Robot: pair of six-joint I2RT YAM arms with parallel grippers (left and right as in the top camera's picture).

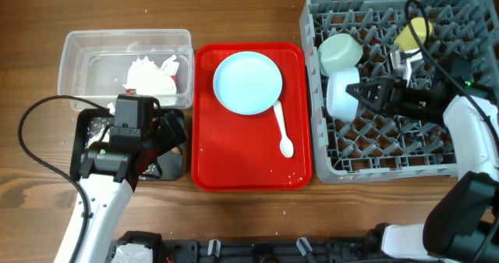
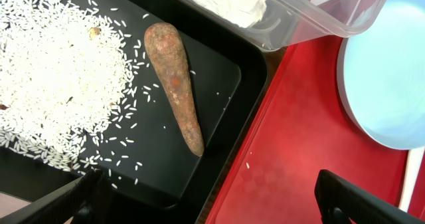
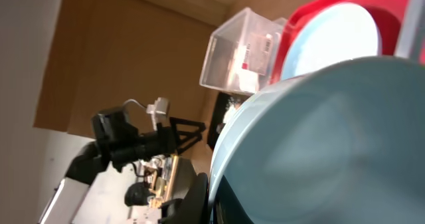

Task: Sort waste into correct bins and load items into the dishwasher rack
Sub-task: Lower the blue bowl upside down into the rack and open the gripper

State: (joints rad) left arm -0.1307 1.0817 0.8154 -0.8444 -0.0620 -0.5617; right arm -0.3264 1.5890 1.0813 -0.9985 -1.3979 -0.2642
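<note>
My left gripper [image 1: 173,134] [image 2: 212,201] is open and empty, hovering over the edge between the black tub [image 2: 219,78] and the red tray [image 2: 299,137]. The black tub holds rice crumbs [image 2: 60,84] and the brown carrot-like root [image 2: 176,84]. The clear tub [image 1: 70,44] holds white tissue [image 1: 148,76] and the red-and-white wrapper [image 1: 178,72]. My right gripper [image 1: 365,91] [image 3: 216,197] is shut on the rim of the small light blue bowl [image 1: 340,95] [image 3: 332,137], on its side in the grey rack [image 1: 390,169]. The pale green bowl [image 1: 340,52] and yellow cup [image 1: 413,33] sit in the rack.
The red tray [image 1: 234,161] lies between the tubs and the rack. It carries the light blue plate [image 1: 248,82] and the white spoon [image 1: 282,130]. Black cables trail from both arms over the table and rack.
</note>
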